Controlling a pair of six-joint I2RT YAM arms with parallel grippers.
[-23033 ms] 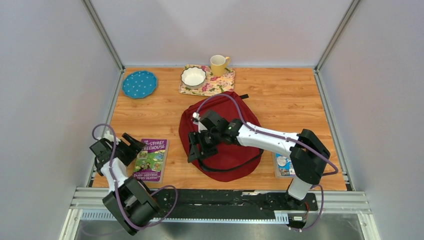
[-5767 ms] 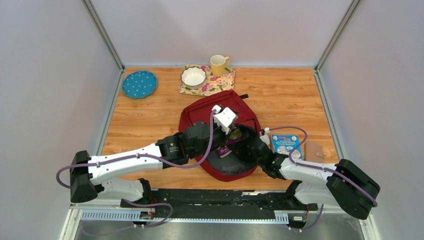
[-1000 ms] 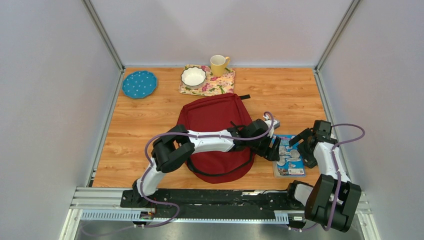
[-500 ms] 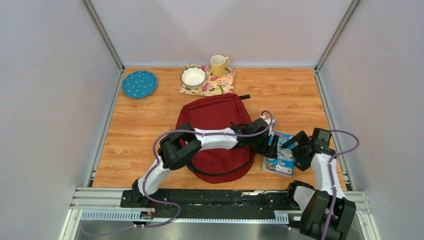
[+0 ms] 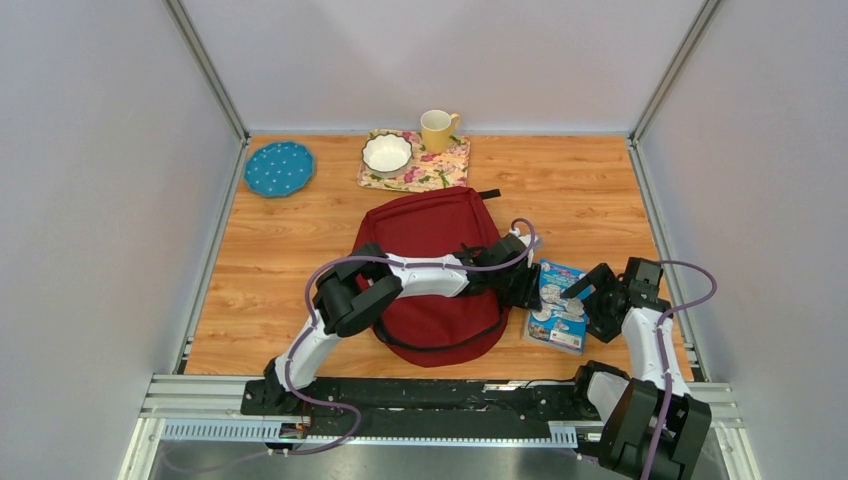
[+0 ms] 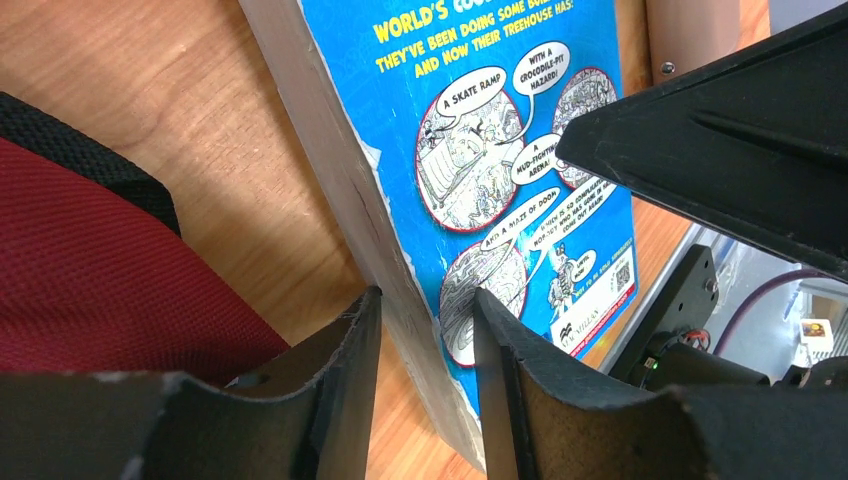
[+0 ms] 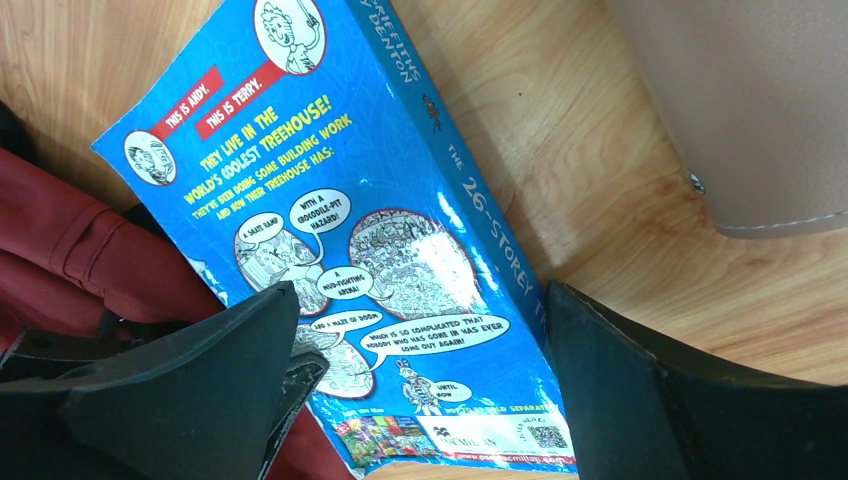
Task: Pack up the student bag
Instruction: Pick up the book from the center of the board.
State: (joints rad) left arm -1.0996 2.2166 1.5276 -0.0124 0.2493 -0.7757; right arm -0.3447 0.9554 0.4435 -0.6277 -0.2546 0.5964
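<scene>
Where the two arms meet: lower right of the overhead frame, just right of the student bag (image 5: pixel 428 250), over a blue book (image 5: pixel 558 306).
Student bag: dark red, lying flat on the wooden table (image 5: pixel 280 270) at the centre of the overhead frame. The left arm (image 5: pixel 420 276) reaches across its lower half. Whether its zip is open cannot be made out.
Book: back cover up, "26-Storey" on the spine, lying askew just beside the bag's right edge. Whether the two touch is unclear.
Left gripper (image 6: pixel 424 305): nearly closed, its two fingers (image 6: pixel 335 400) still closing around the book's long page edge. One is on the side nearer the red fabric, the other on the blue cover.
Right gripper (image 7: pixel 422 305): spread wide and straddling the book. In its own wrist view one finger overlaps the lower left of the cover and the other sits by the spine. Contact cannot be told, and it has hold of nothing.
Brown pouch (image 7: pixel 740 110): upper right of the right wrist view, on the wood near the spine.
Far edge, overhead: blue dotted plate (image 5: pixel 279 168) at upper left. White bowl (image 5: pixel 386 153) and yellow mug (image 5: pixel 436 130) on a floral mat (image 5: pixel 432 170) near the bag's top.
</scene>
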